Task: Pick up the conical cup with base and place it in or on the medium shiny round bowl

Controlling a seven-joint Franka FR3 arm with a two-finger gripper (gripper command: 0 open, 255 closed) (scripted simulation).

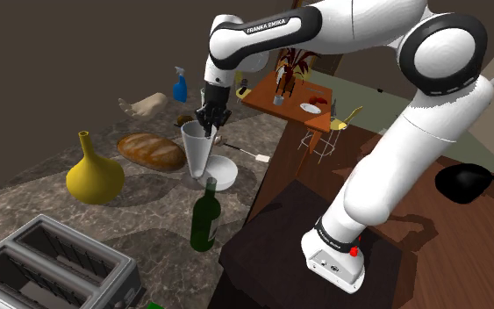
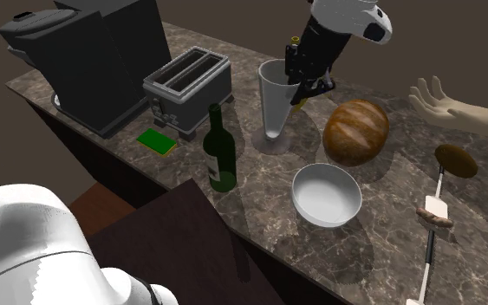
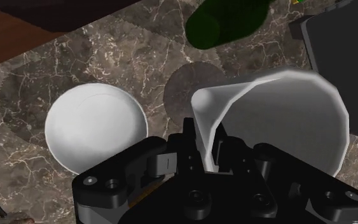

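Pinching the conical cup (image 2: 276,100) by its rim, one finger inside and one outside, your end effector (image 2: 297,82) seems to have finished the grasp. The cup is upright over the counter (image 2: 367,256). Next, lift it, carry it over the nearby white bowl (image 2: 326,197), and release.

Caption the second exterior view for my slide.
End effector grips the pale conical cup by its rim, white bowl nearby.

Bare counter (image 2: 380,238) around bowl (image 2: 324,197); bottle (image 2: 220,156), bread loaf (image 2: 355,132) near.
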